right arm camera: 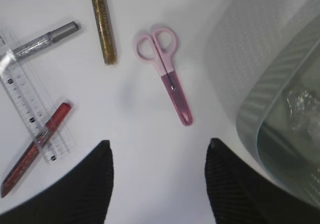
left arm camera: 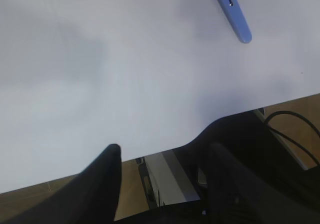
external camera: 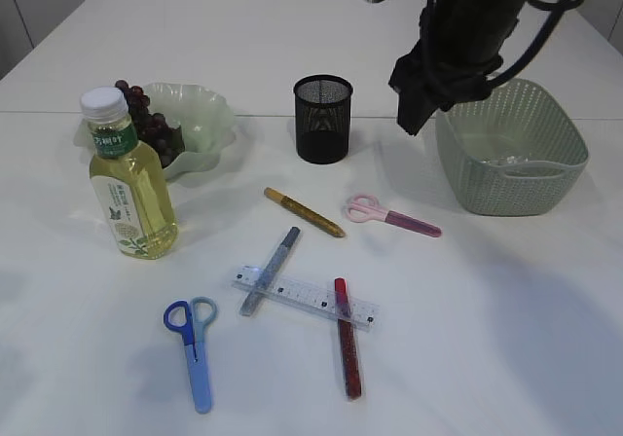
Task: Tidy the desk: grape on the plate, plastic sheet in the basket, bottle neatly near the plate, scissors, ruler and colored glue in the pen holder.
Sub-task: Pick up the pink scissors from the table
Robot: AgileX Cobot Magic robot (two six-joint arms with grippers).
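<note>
We are hovering the right gripper (right arm camera: 157,184) with its fingers (right arm camera: 82,184) wide and empty, the basket (external camera: 511,149) at their right side, the plastic sheet (right arm camera: 300,104) already lying inside it. The pink scissors (right arm camera: 165,71) are lying just ahead of the fingers, long axis slightly slanted, handles pointing away. We should be turning the wrist to straddle the blades. The left gripper (left arm camera: 162,184) is idling wide over the worktop's (left arm camera: 125,74) edge.
</note>
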